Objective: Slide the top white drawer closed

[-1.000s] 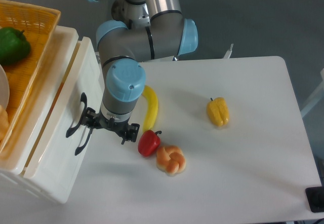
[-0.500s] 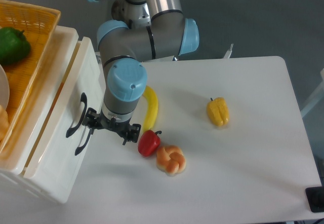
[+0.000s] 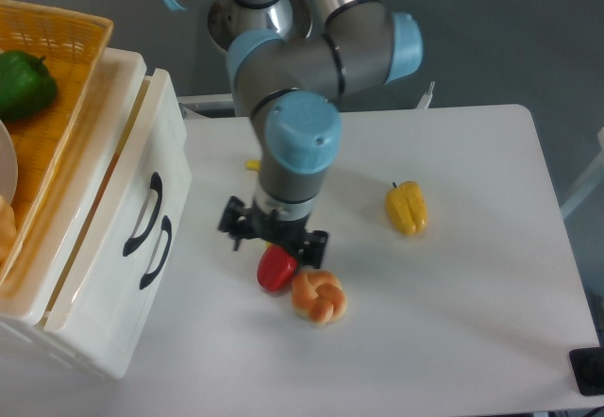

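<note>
The top white drawer belongs to the white cabinet at the left, and its black arched handle faces the table. Its front stands almost level with the lower drawer front, whose own handle sits just below. A thin slit shows along the top drawer's upper edge. My gripper hangs well to the right of the cabinet, just above a red pepper. It touches neither drawer. Its black linkage is splayed to both sides and nothing is held; the fingertips are hidden under the wrist.
A woven yellow basket holding a green pepper sits on the cabinet. A braided bun lies beside the red pepper, and a yellow pepper lies farther right. A banana tip peeks out behind the arm.
My gripper has pulled away from the drawer handles and swung right, to above the red pepper. The arm now hides most of the banana. The drawer fronts have not shifted.
</note>
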You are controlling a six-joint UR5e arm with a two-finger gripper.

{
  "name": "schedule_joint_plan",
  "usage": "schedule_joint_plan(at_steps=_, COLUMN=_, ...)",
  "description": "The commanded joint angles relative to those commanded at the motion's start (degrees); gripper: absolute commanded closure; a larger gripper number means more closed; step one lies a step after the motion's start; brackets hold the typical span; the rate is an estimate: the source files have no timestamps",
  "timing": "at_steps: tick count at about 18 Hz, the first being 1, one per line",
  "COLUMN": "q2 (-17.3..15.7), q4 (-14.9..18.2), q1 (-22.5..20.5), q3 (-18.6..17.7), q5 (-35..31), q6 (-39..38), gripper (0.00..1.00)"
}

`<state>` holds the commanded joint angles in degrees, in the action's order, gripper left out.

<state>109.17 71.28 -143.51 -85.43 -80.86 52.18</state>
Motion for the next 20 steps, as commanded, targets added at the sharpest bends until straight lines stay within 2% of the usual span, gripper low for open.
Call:
schedule_joint_plan(at_steps=3, q2=-0.6, q4=0.1, q1=-5.1, q3=-0.2, q5=-3.8, q6=9.7, gripper=0.0)
schedule_joint_plan(at_steps=8, q2=-1.8, q4=0.4, q1=-11.5, q3=-0.5, q5=-5.5, q6=18.9, gripper=0.0)
schedule_joint_plan(at_steps=12, q2=-2.6, q4=2.8, q1=-17.7, q3=-0.8, q5=-6.0, q6=32.9, gripper=0.0)
schedule_joint_plan(at_steps=14, q2=-2.7, q4=3.9, q1=-19.6, q3=-0.8, q5=-5.7, q6=36.7, gripper=0.0)
schedule_joint_plan(at_steps=20, q2=-3.0, q4=4.0, q1=-24.6, q3=-1.1, q5=-5.9, q6=46.5, gripper=0.0)
